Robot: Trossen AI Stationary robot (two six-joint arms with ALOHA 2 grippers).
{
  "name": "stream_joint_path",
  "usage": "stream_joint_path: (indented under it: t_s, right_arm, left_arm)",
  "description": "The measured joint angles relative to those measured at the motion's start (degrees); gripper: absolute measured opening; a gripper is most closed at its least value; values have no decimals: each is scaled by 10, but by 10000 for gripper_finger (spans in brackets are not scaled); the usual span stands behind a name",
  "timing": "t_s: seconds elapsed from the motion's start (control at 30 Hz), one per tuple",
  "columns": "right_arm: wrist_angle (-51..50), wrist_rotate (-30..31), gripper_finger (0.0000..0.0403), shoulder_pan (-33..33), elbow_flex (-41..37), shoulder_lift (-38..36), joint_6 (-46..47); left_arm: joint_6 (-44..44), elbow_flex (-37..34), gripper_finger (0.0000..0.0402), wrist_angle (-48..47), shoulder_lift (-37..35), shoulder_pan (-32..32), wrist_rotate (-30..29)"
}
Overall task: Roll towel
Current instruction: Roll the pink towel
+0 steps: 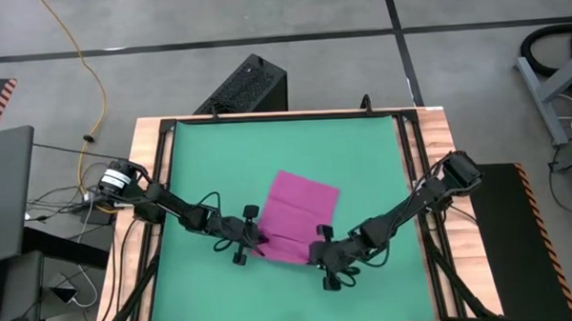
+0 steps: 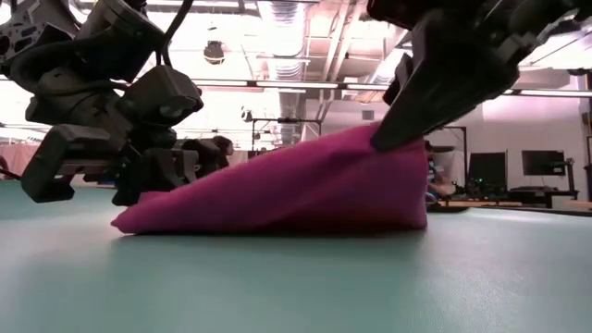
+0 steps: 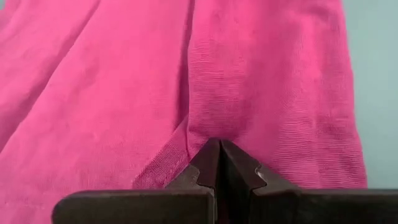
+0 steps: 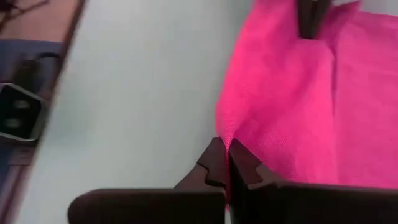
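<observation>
High view shows the towel [image 1: 299, 217] on the green mat [image 1: 200, 163], its near edge pinched between both jaws: left gripper [image 1: 254, 240] and right gripper [image 1: 319, 245] are clenched on its corners. Thin, soft, light cloth; it sags between the jaws, so corner grips suit.

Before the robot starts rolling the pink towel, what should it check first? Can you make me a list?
1. Left hand pinching the towel: ok, fingers shut on its edge.
2. Right hand pinching the towel: ok, shut on the other near corner.
3. Near edge lifted off the green mat: ok, one end high, the other low.
4. Rest of the towel lying flat: cannot tell, some wrinkles show.
5. Mat beyond the towel free of clutter: ok.
</observation>
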Motion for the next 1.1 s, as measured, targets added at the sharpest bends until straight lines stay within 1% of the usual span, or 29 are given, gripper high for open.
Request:
stream_joint_path:
  t_s: [0.07, 0.2, 0.33, 0.43, 0.53, 0.63, 0.7, 0.77, 0.8, 0.87, 0.93, 1.1]
  right_arm:
    - [-2, -3, 9, -1, 0, 0, 3]
    - [-25, 11, 9, -12, 0, 0, 62]
    - [-33, 14, 9, -14, 0, 0, 72]
    - [-34, 14, 9, -11, 0, 0, 74]
    - [-44, 14, 9, -7, 0, 0, 80]
    - [-53, 15, 9, -5, 0, 0, 83]
    - [-53, 16, 9, -3, 0, 0, 81]
    - [-54, 17, 10, -1, 0, 0, 77]
    - [-55, 17, 10, 0, 0, 0, 76]
    - [-55, 17, 10, 0, 0, 0, 76]
    - [-55, 17, 10, 0, 0, 0, 76]
    - [-59, 18, 10, -1, 0, 0, 78]
  left_arm:
    - [-3, 0, 0, 0, 0, 0, 0]
    - [-20, 0, 0, 0, 0, 0, 8]
    - [-35, 0, 0, 4, -14, -7, -5]
    - [-17, -2, 0, -13, -59, -15, -20]
    - [0, -1, 0, -31, -129, -17, -33]
    - [7, -1, 0, -67, -194, -17, -32]
    - [44, -1, 0, -69, -229, -17, -34]
    - [105, -1, 0, -52, -247, -15, -37]
    - [138, 0, 0, -37, -246, -12, -34]
    - [178, -1, 0, -3, -231, 4, -5]
    - [182, 2, 0, 40, -201, 27, 34]
    - [170, 38, 0, 64, -109, 61, 121]
